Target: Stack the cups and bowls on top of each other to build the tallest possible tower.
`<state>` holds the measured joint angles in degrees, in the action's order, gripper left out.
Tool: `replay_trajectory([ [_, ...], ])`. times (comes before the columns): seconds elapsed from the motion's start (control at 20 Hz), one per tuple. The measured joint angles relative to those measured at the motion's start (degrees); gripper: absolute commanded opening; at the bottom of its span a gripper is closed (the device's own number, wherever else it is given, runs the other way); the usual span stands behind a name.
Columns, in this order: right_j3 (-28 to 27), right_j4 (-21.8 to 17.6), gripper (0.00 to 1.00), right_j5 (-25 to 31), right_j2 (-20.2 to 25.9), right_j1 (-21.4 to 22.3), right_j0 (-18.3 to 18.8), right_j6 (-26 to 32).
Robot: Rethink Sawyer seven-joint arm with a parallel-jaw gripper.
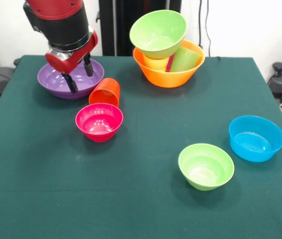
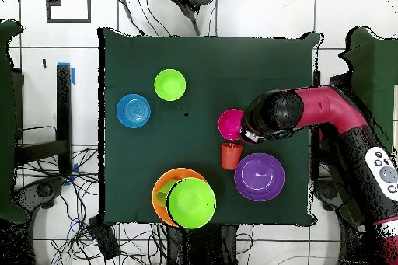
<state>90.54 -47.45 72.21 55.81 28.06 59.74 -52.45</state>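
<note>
The tower stands at the far side: a large orange bowl (image 1: 168, 74) (image 2: 163, 192) holds a yellow cup (image 1: 155, 63), a light green cup (image 1: 185, 59) and a magenta cup between them, with the large light green bowl (image 1: 158, 32) (image 2: 191, 202) tilted on top. My gripper (image 1: 79, 74) (image 2: 247, 131) is open and empty above the table, beside the small pink-red bowl. The orange-red cup (image 1: 105, 92) (image 2: 230, 155) lies on its side beside the purple bowl, touching the small pink-red bowl (image 1: 99, 121) (image 2: 231, 123). The small light green bowl (image 1: 206, 166) (image 2: 169, 85) and the blue bowl (image 1: 256, 138) (image 2: 134, 110) stand apart.
A dark green cloth (image 1: 141, 199) covers the table. Cables and chair bases lie on the floor around it (image 2: 47, 192).
</note>
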Motion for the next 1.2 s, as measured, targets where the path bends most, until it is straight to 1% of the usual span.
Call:
replay_trajectory([
  [0.3,-0.1,0.0,1.00,-2.2,0.0,-0.2,0.0,0.0],
  [0.65,-0.1,0.1,1.00,-4.8,0.0,-2.0,0.1,0.0],
  [1.2,-0.1,1.0,1.00,-5.5,-0.1,-4.1,0.1,0.0],
])
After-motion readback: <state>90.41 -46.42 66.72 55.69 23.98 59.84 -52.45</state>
